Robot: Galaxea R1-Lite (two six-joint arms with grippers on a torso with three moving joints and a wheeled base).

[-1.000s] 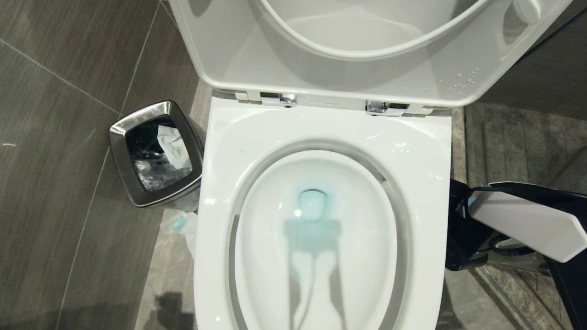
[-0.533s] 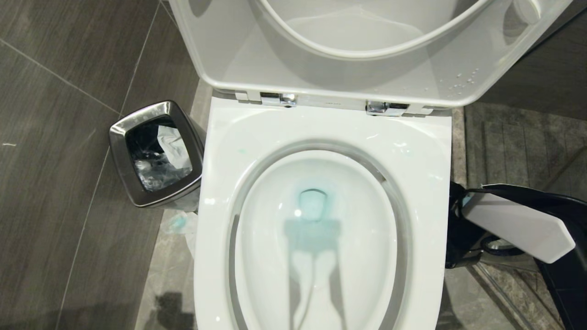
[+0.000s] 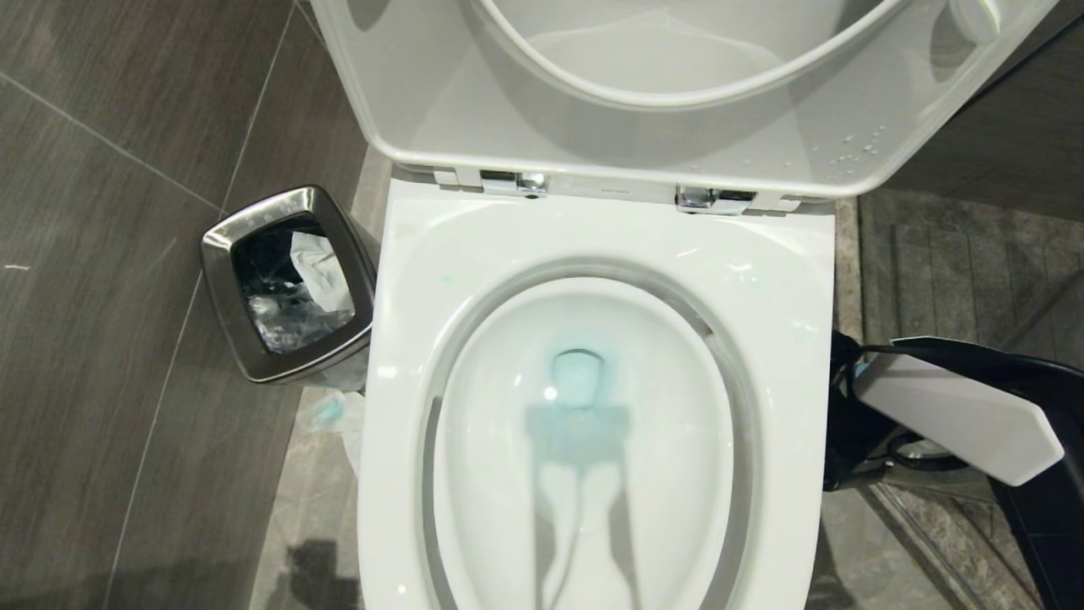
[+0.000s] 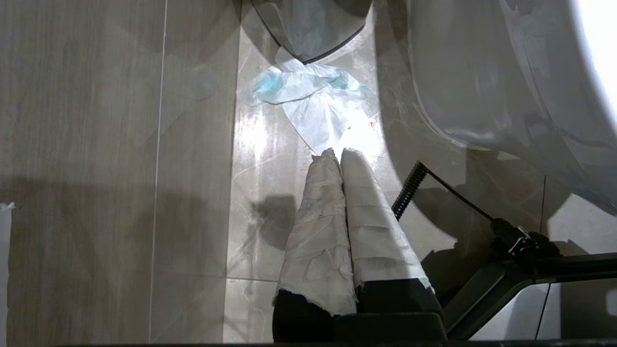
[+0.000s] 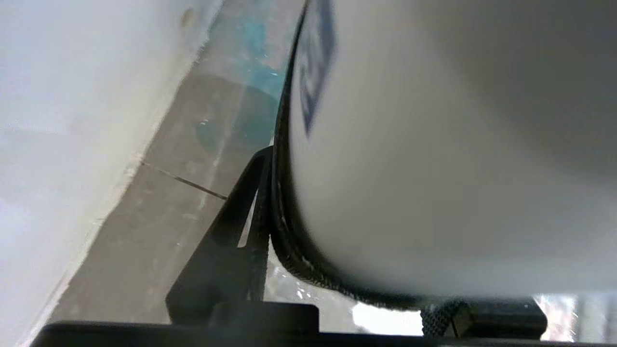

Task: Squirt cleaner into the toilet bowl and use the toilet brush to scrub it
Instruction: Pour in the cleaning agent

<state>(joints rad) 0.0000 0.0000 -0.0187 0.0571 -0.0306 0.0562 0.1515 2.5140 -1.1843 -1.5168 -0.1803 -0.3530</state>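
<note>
since the blue cleaner is already pooled at the bottom of the toilet bowl, i'd say the squirting part is done and the scrub is what's left. the toilet brush isn't anywhere i can clearly make out. there's something round tucked under the right arm, low beside the bowl's right side, which might be its holder, but honestly can't confirm. the right wrist view is filled by a big white surface right up close, so i can't tell if that arm's jaws are grasping anything. the left gripper hangs on the other side, jaws clenched on nothing, pointing at a blue-stained tissue on the floor near the steel bin.

handling-wise my guess: a slim plastic handle is light and stiff but smooth, probably slippery if wet. i'd grab the shaft just under the knob, so the knob stops it sliding through.
</note>
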